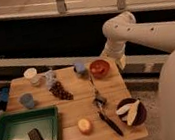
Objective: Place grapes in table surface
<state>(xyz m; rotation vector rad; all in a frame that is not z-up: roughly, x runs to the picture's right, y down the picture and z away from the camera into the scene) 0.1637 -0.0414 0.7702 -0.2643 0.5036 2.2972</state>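
Note:
The grapes (pixel 61 91), a small dark purple bunch, lie on the table surface (pixel 79 102), a light wooden top, left of its middle. A grey-blue object lies against their back end. My white arm bends down from the upper right. Its end with the gripper (pixel 115 59) hangs at the table's back right edge, just right of the red bowl (pixel 99 68) and well away from the grapes.
On the table stand a white cup (pixel 31 75), two blue cups (pixel 27 100) (pixel 79 67), an orange fruit (pixel 84 126), a dark bowl of pale slices (pixel 130 112) and a dark utensil (pixel 105 114). A green tray (pixel 10 131) holding a dark block sits at the front left.

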